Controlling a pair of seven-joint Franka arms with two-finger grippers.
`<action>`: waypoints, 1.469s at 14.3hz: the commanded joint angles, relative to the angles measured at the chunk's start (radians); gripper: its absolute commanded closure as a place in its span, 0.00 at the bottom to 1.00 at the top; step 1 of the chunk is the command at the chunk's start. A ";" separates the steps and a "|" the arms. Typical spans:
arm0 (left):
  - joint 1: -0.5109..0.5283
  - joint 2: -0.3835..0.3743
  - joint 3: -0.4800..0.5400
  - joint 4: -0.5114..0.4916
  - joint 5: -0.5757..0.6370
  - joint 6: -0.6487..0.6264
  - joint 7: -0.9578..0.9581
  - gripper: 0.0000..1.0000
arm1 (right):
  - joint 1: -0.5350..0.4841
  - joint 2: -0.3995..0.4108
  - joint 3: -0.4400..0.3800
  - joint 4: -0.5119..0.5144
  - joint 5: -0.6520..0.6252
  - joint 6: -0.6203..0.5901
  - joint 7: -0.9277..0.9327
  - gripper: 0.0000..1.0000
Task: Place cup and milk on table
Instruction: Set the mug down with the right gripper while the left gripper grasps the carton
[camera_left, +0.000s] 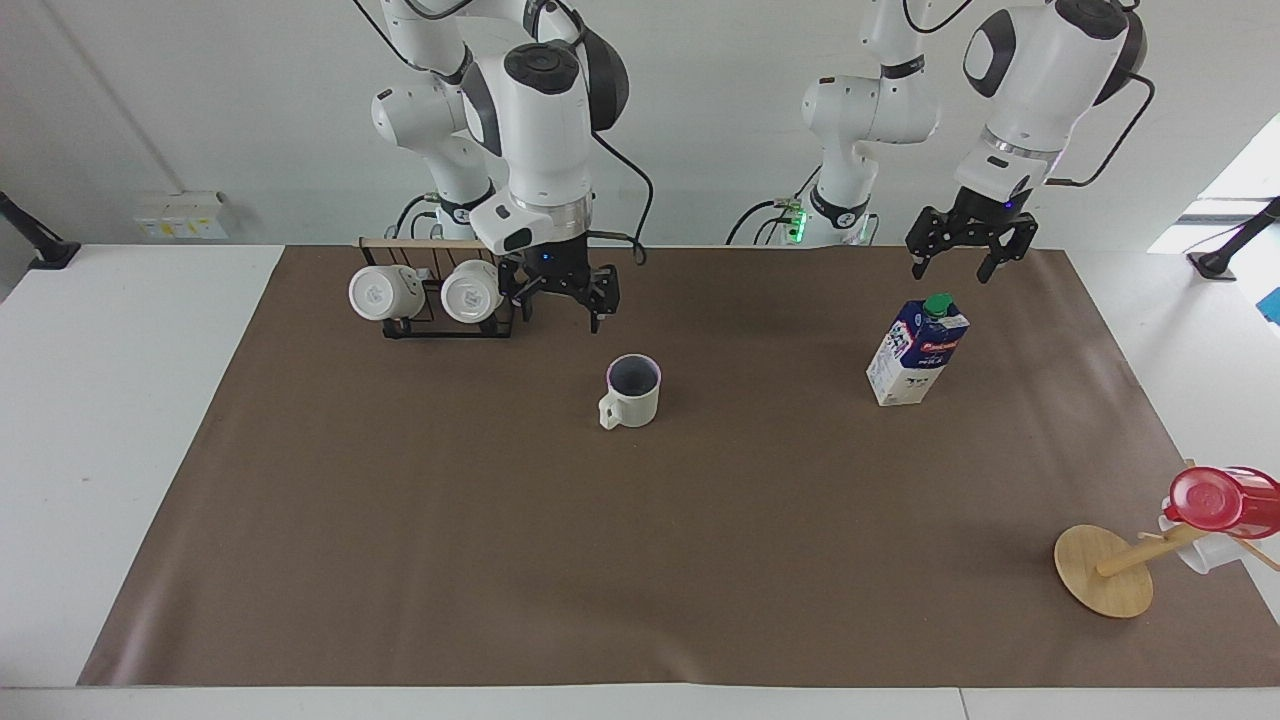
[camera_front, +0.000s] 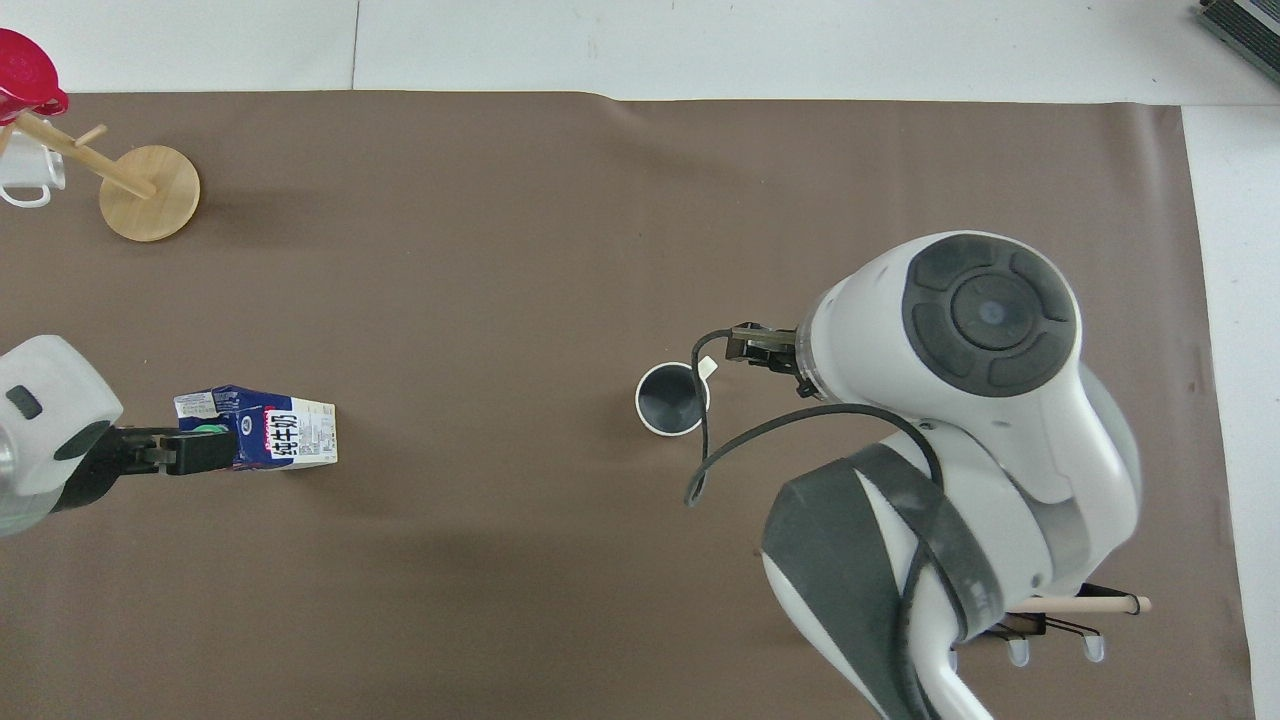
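Observation:
The cream ribbed cup (camera_left: 632, 392) (camera_front: 671, 399) stands upright on the brown mat (camera_left: 400, 550) of the table (camera_left: 100, 400), handle away from the robots, dark inside showing. My right gripper (camera_left: 558, 305) hangs open and empty in the air, over the mat between the cup and the mug rack; the overhead view shows only a bit of it under its wrist. The blue and white milk (camera_left: 918, 352) (camera_front: 270, 434) stands upright toward the left arm's end. My left gripper (camera_left: 952, 268) (camera_front: 200, 452) is open, raised over the carton's green cap, clear of it.
A black wire rack (camera_left: 440, 295) with two white mugs stands close to the right arm's base. A wooden mug tree (camera_left: 1105, 570) (camera_front: 150, 178) with a red cup (camera_left: 1215, 497) stands at the mat's corner farthest from the robots, at the left arm's end.

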 joint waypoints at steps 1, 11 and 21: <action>-0.027 -0.046 0.014 -0.063 0.046 0.056 0.000 0.00 | -0.079 -0.067 0.009 -0.021 0.035 -0.057 -0.112 0.00; -0.024 -0.001 0.013 -0.125 0.087 0.200 0.000 0.00 | -0.376 -0.151 0.004 -0.020 0.035 -0.201 -0.439 0.00; -0.007 0.092 0.014 -0.160 0.087 0.340 0.000 0.00 | -0.440 -0.136 -0.004 0.181 0.050 -0.345 -0.516 0.00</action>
